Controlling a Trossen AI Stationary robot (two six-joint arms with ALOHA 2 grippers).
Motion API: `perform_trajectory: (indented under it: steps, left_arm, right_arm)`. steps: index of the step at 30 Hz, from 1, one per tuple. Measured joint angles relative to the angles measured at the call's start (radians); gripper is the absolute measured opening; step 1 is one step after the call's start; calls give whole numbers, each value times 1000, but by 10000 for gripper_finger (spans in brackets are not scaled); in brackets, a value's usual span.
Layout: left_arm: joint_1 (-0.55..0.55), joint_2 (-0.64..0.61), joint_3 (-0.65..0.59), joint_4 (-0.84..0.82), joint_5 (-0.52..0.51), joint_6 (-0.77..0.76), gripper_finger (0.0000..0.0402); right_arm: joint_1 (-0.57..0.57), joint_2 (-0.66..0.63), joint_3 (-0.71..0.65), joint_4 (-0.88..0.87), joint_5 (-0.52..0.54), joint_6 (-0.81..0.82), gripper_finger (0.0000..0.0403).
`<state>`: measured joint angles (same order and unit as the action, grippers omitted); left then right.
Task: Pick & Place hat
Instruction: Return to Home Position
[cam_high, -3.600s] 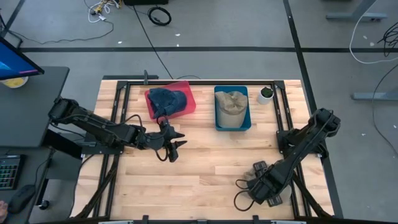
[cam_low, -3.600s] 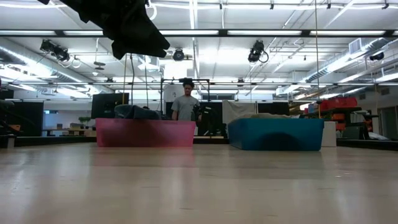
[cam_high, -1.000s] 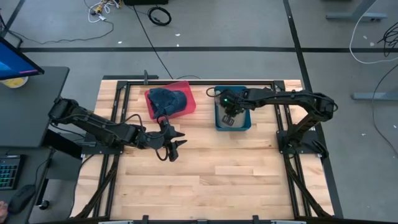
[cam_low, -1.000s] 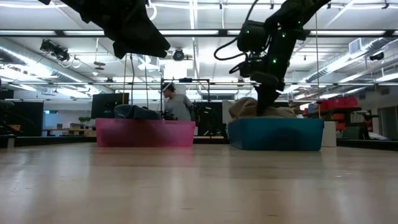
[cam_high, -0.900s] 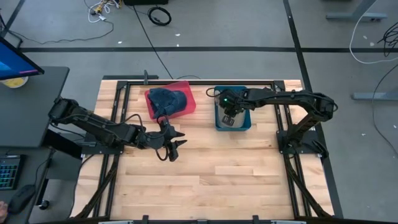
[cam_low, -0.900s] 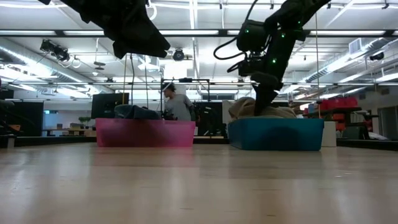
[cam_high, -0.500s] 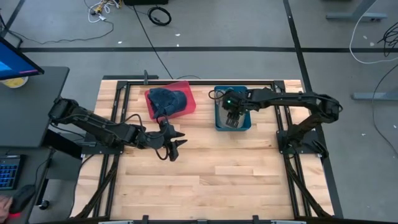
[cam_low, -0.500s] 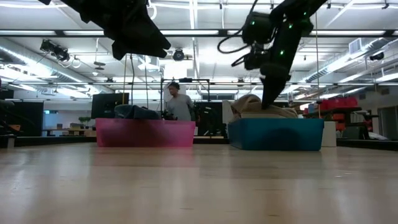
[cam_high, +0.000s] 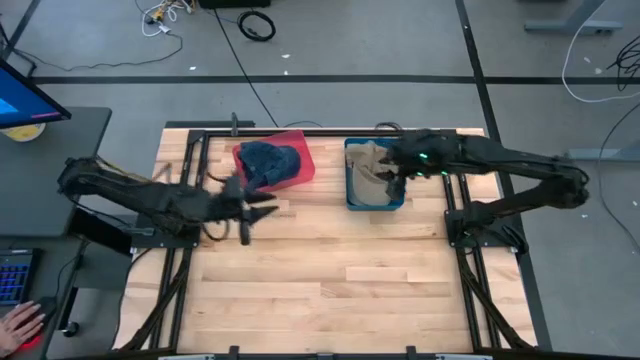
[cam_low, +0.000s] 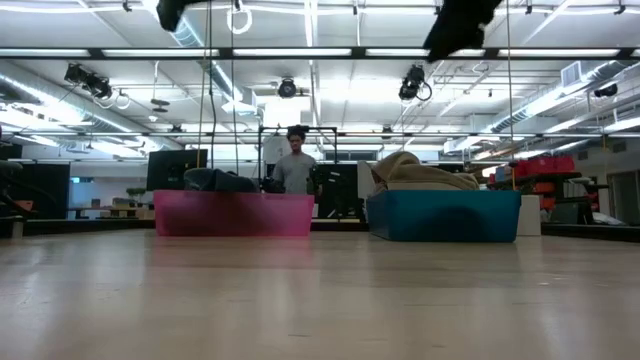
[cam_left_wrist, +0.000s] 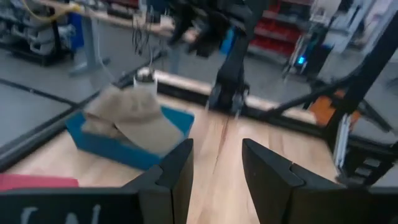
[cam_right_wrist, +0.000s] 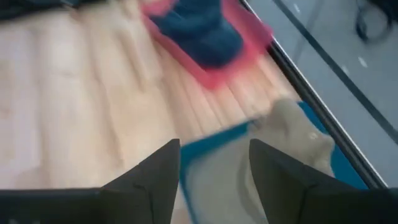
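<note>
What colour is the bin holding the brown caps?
Blue. The bin shows best in the low view.

Two bins stand upper centre of the high view: one pink bin (cam_high: 299, 139), one blue bin (cam_high: 375, 206). One heap of dark blue caps (cam_high: 268, 160), one of brown caps (cam_high: 368, 166), uncountable singly. Two people (cam_low: 296, 168).

The table (cam_high: 330, 290) is a light wooden slab top set in a black frame. Two bins stand directly on it near the far edge, side by side with a gap between them. The red bin (cam_high: 307, 168) stands toward the left edge. The blue bin (cam_high: 375, 206) stands toward the right edge. A small white container (cam_low: 528, 215) stands just beside the blue bin on its right-edge side.
</note>
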<state>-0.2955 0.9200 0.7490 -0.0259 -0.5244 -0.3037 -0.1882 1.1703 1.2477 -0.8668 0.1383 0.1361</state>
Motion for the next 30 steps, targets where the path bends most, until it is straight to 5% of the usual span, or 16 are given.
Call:
perform_trajectory:
  steps: [8, 18, 30]
  left_arm:
    - [1, -255, -42, -195, -53, 88, 140]
    - [-1, -442, -356, -52, -52, 23, 140]
    - [13, -755, -451, -72, -67, 159, 140]
  right_arm:
    - [135, -280, -237, 276, 0, 19, 197]
    - [197, -574, -684, 659, 1, 36, 197]
    - [196, -956, -966, 727, 3, 68, 197]
